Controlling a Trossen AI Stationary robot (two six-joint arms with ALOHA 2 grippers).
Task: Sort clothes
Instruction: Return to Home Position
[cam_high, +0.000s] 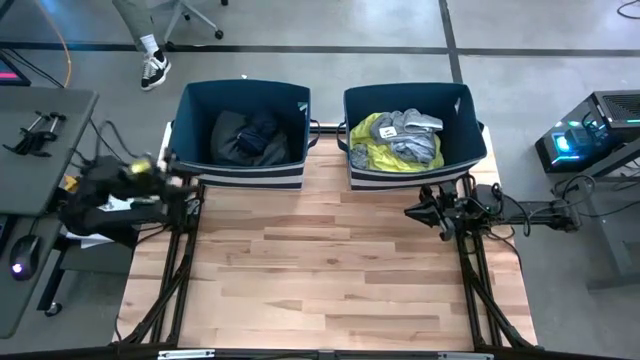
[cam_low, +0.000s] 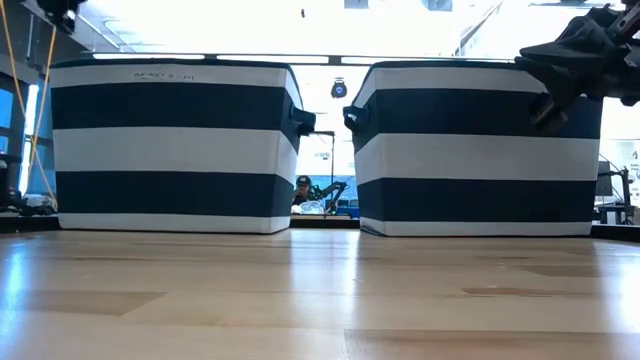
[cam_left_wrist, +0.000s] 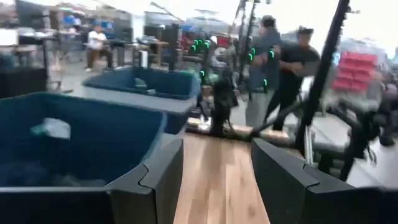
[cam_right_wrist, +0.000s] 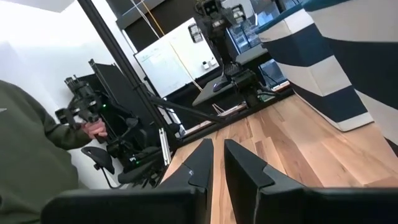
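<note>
Dark clothes (cam_high: 250, 137) lie in the left blue bin (cam_high: 190, 120). A neon yellow garment (cam_high: 372, 152), grey ones (cam_high: 418, 140) and a white piece (cam_high: 388, 131) lie in the right blue bin (cam_high: 470, 125). No garment shows on the wooden table (cam_high: 330, 270). My left gripper (cam_high: 165, 168) is open and empty at the table's left edge, beside the left bin's near left corner; its wrist view (cam_left_wrist: 217, 149) looks past the bin's rim (cam_left_wrist: 81, 102). My right gripper (cam_high: 408, 211) hangs in front of the right bin, pointing left, empty, with a narrow gap between its fingers (cam_right_wrist: 217, 146).
Both bins stand side by side at the table's far edge, striped blue and white in the low view (cam_low: 170, 150). A side desk (cam_high: 40, 130) stands left of the table, and a lit device (cam_high: 575, 140) stands on its right. People stand in the room (cam_left_wrist: 292, 68); a green sleeve (cam_right_wrist: 31, 155) is close by.
</note>
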